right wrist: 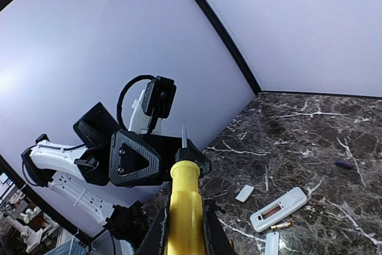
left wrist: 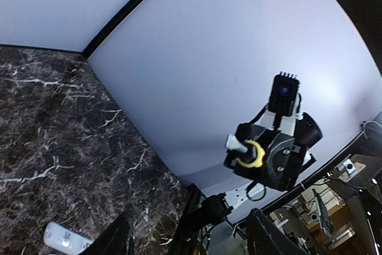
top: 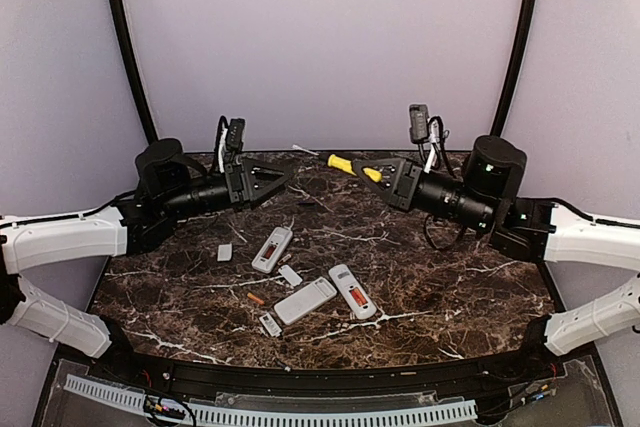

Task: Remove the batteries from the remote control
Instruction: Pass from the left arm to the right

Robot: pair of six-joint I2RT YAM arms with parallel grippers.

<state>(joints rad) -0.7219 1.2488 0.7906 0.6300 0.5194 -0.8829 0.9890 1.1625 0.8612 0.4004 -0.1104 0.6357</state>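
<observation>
**Above the marble top, a screwdriver gripped and batteries lying below**

Beyond the grey remote (top: 305,301), toward the back wall, both arms hung level over the marble table (top: 460,287) with their tips facing each other. The right gripper (top: 375,173) was clamped tight on the yellow handle of a screwdriver (top: 340,162), whose thin shaft pointed across at the left gripper (top: 285,179). The left gripper's fingers (left wrist: 113,240) stood wide apart with nothing between them.

The batteries (top: 256,299) were all down on the tabletop, well apart from both grippers. One orange cell lay loose just left of the grey remote. Another sat in the uncovered bay of an open remote (top: 272,249), behind the grey remote and to its left. A red one sat in a second open remote (top: 352,291), just beside the grey remote on its right.

Small white covers (top: 291,275) lay around the grey remote: one just behind it, one near its front left corner, and one farther off to the left.
</observation>
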